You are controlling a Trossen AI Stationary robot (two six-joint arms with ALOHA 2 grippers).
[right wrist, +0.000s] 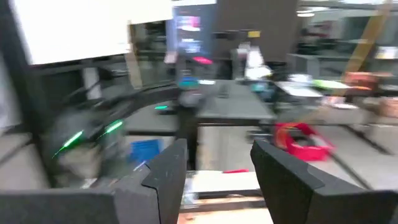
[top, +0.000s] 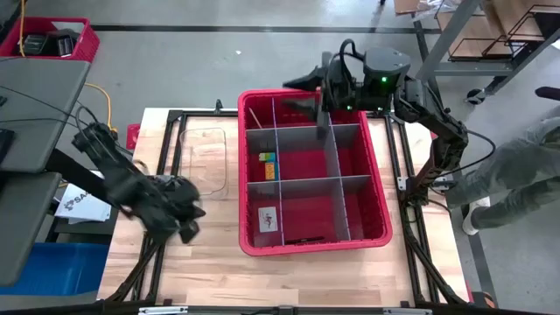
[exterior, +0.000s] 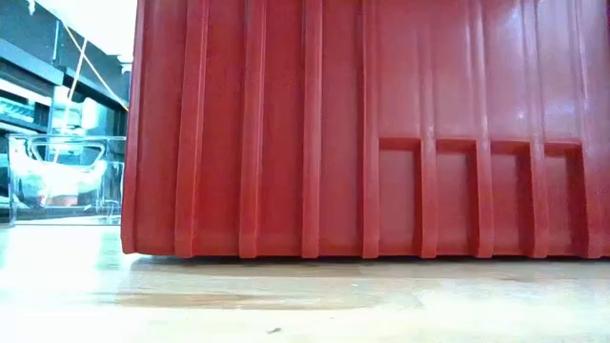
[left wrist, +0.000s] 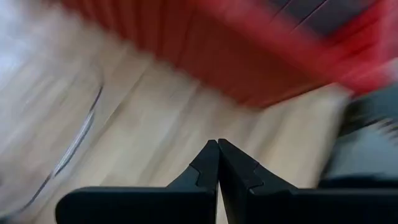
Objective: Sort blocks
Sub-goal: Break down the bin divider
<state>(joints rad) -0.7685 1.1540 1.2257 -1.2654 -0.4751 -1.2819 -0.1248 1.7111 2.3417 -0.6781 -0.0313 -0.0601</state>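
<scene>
Over bin's far rim, right hand (top: 302, 92) open; left hand (top: 188, 223) closed.

The left arm comes in from the left edge of the high view and bends toward the frame's centre-left. Its gripper (top: 186, 223) sits low in the left half, with its tip pointing toward the bin. In the left wrist view the two dark fingers (left wrist: 205, 171) are pressed together with nothing between them.

The right arm enters from the right side and folds back toward the upper middle of the high view, where its gripper (top: 302, 90) is raised. In the right wrist view its fingers (right wrist: 168, 168) stand well apart, empty.
</scene>
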